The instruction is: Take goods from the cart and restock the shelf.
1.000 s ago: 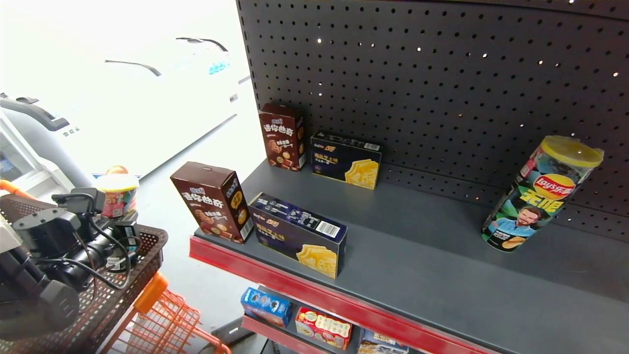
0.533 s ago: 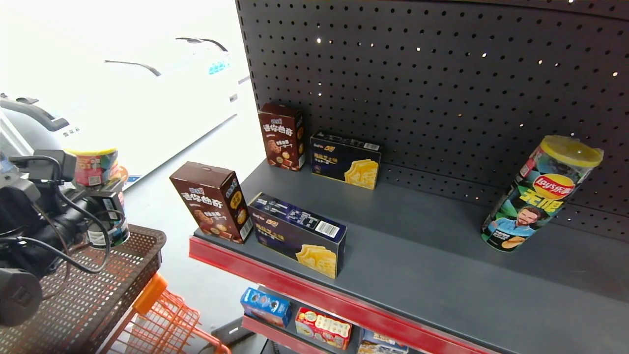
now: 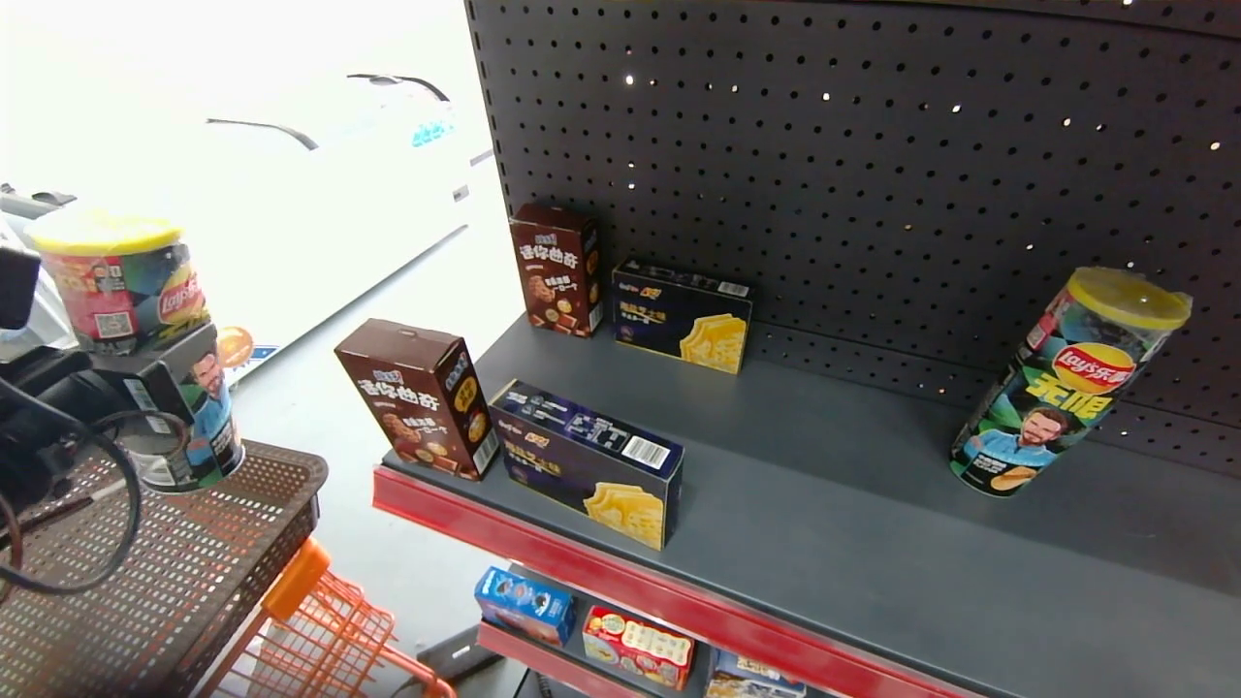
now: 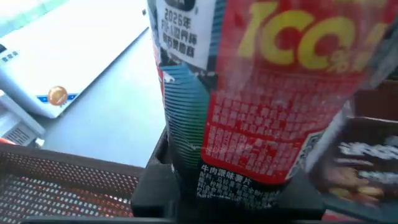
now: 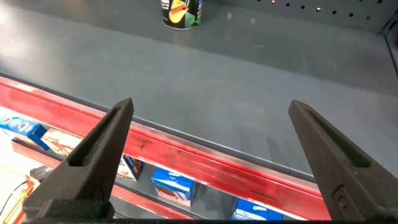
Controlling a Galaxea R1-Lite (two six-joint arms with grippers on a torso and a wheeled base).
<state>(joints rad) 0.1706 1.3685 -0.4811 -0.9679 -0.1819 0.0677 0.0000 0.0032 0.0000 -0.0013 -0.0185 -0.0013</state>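
- Our left claw [image 3: 145, 378] is clamped round the middle of the chip can [image 3: 126, 291]. The can is upright with its yellow lid on top, held over the brown mesh basket [image 3: 242, 543] on the orange cart [image 3: 330, 620].
- We judge the mid-body grip suits a tall tube, since it should not tip easily and its base stays free for setting down.
- Our right claw [image 5: 214, 155] is spread wide with nothing in it. It hangs over the front of the grey shelf [image 5: 205, 81], above the red lip [image 5: 186, 149].
- The left end of the shelf is taken. A brown box [image 3: 417, 397] and a blue box [image 3: 587, 460] stand at the front edge, and two more boxes [image 3: 684, 315] stand behind them by the back panel [image 3: 873, 174].
- Another can [image 3: 1066, 383] stands far to the right, near the panel.
- The bare board between the blue box and that can looks like the widest landing room.
- The carry must clear the red lip and the front boxes, which lie nearest the cart.
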